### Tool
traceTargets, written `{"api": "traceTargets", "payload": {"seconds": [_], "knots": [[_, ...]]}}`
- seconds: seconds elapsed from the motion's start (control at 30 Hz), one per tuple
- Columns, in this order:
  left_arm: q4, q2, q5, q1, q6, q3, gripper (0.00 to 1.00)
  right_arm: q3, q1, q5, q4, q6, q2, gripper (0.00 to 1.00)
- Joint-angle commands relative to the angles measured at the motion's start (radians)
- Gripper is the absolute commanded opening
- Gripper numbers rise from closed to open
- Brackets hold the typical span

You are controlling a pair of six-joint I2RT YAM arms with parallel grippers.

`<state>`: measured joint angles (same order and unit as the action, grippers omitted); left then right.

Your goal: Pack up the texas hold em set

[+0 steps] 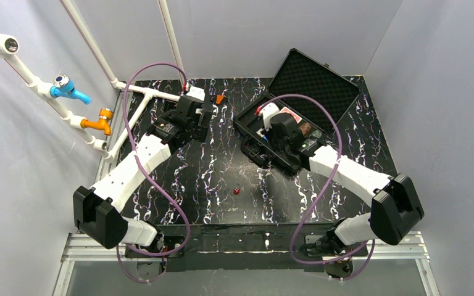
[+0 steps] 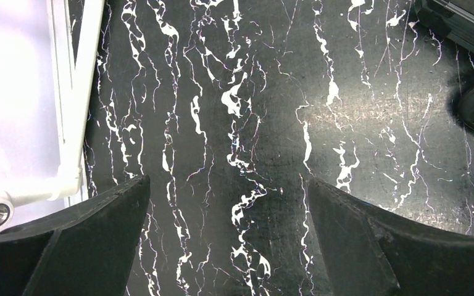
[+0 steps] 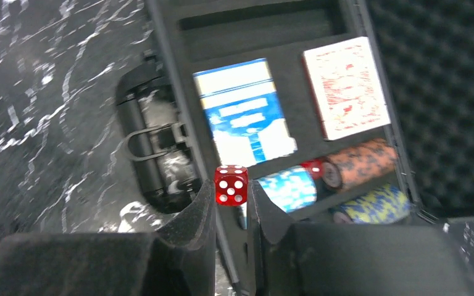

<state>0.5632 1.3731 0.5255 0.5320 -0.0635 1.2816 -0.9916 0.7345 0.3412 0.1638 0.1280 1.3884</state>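
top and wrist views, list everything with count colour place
black hard case with foam lid: 1, black, open, far right of marbled table
boxed card decks: 2, blue and red-white, inside case
poker chip stacks: 3, blue, orange, yellow-blue, lying in case
small red dice: 3, red, one on table, one in right tool, one in case
white pipe frame: 1, blue and orange taps, left wall
left tool: 1, black, open over table
right tool: 1, black, shut on die

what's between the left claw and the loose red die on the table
Nothing but bare black marbled table between left claw and red die, as the top view shows.
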Motion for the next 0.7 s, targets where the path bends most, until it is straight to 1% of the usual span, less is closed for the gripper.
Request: {"api": "traceTargets", "payload": {"seconds": [0.0,0.3,0.4,0.5,0.67], "knots": [[0.022,-0.006,-0.002,-0.005,-0.006,0.001,0.99,-0.105,-0.079,0.084,0.052,-0.119,0.003,0.01],[0.023,-0.005,-0.004,-0.005,-0.006,0.002,0.99,-0.195,-0.197,0.071,0.162,-0.287,0.081,0.01],[0.024,0.003,-0.01,-0.004,-0.008,0.004,0.99,-0.188,-0.238,0.074,0.166,-0.343,0.092,0.01],[0.026,0.006,-0.012,-0.004,-0.008,0.004,1.0,-0.169,-0.283,0.075,0.166,-0.367,0.099,0.01],[0.027,0.014,-0.018,-0.004,-0.009,0.005,0.99,-0.15,-0.339,0.031,0.148,-0.404,0.148,0.01]]}}
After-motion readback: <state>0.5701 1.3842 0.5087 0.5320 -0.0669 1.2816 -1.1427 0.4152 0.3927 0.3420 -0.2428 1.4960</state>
